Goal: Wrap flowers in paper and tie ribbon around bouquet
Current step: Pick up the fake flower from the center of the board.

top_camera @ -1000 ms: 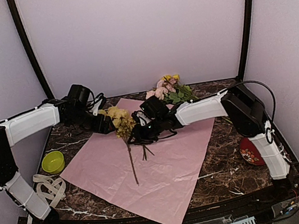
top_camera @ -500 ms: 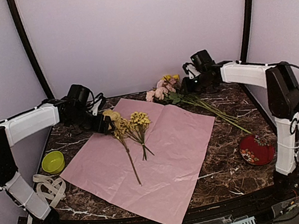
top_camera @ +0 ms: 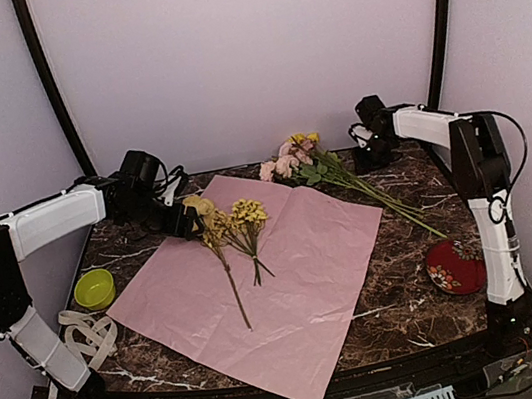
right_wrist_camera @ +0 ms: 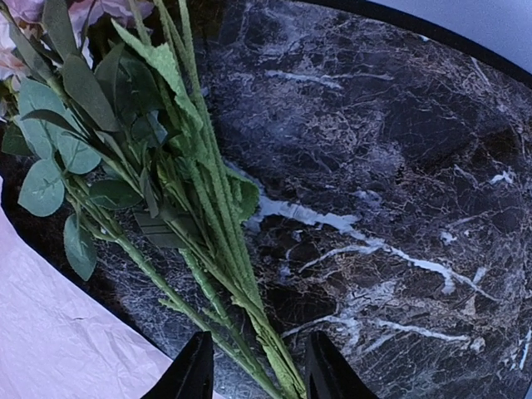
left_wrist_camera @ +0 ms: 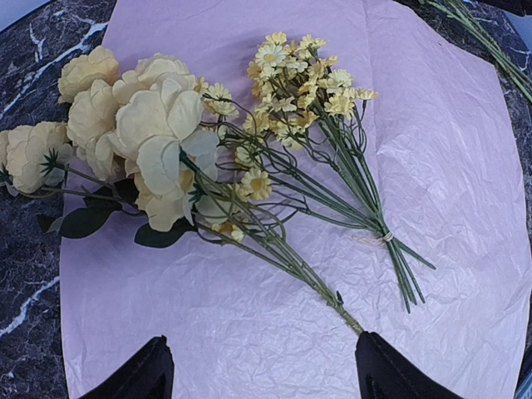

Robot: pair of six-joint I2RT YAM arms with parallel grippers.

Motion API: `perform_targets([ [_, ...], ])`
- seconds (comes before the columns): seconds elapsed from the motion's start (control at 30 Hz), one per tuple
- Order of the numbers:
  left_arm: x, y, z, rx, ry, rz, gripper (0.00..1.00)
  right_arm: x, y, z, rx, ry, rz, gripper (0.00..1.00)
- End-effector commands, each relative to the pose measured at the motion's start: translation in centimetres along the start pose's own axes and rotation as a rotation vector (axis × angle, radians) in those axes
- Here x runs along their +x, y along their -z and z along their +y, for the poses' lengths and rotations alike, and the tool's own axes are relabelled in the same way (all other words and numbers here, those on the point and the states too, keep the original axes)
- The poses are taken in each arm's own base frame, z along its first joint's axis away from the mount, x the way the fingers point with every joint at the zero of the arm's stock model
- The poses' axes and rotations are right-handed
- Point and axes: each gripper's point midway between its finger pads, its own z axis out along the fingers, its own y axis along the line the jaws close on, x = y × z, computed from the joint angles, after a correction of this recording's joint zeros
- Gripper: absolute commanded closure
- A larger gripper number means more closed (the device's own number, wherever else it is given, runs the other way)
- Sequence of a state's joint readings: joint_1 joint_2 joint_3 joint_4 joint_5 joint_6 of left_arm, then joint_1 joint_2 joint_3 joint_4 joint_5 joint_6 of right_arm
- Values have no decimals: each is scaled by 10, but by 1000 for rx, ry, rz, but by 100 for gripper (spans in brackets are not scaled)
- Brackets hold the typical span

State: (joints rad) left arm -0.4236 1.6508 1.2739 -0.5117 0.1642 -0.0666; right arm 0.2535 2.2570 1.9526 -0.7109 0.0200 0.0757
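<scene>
The lilac-pink paper (top_camera: 290, 287) lies flat in the middle of the table. On it rest two bunches of flowers: pale yellow blooms (top_camera: 203, 211) on a long stem, and small bright yellow blooms (top_camera: 247, 213). My left gripper (top_camera: 185, 222) hovers by the pale blooms (left_wrist_camera: 150, 133), open (left_wrist_camera: 262, 378) over the paper (left_wrist_camera: 249, 332); the stem runs under its right finger (left_wrist_camera: 391, 374). A pink and yellow bunch with leaves (top_camera: 295, 159) lies at the back. Its green stems (right_wrist_camera: 208, 233) lie below the parted fingers of my right gripper (right_wrist_camera: 262, 374), at the back right (top_camera: 370, 155). The cream ribbon (top_camera: 85, 334) lies at the left.
A green bowl (top_camera: 94, 287) sits on the left by the ribbon. A red patterned dish (top_camera: 456, 268) sits near the right edge. The back bunch's long stems (top_camera: 398, 204) stretch over the dark marble toward that dish. A corner of the paper (right_wrist_camera: 58, 341) lies beside the right gripper.
My right arm has swung from the middle of the paper to the back right, leaving the bright yellow bunch on the paper beside the pale one. The left arm has stayed put.
</scene>
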Motion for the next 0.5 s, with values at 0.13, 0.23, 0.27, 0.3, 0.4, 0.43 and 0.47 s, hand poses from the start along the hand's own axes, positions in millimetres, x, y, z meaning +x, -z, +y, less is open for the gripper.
perform_targets([
  [0.13,-4,7,-1,3,-7,-6,23,11,-19,-3,1,45,57,68],
  [0.23,-3,6,0,-1,-7,-4,23,13,-26,-4,-2,41,62,72],
  [0.27,-3,5,1,-1,-6,-3,23,13,-28,-4,-3,42,64,73],
  [0.3,-3,5,1,-1,-7,-2,23,14,-30,-4,-2,43,68,74],
  [0.4,-3,4,1,-1,-7,1,23,14,-34,-7,16,48,70,75],
  [0.43,-2,4,1,1,-7,1,23,15,-35,-8,18,50,72,75],
  [0.47,-3,5,1,0,-7,0,23,15,-37,-9,25,53,73,74],
])
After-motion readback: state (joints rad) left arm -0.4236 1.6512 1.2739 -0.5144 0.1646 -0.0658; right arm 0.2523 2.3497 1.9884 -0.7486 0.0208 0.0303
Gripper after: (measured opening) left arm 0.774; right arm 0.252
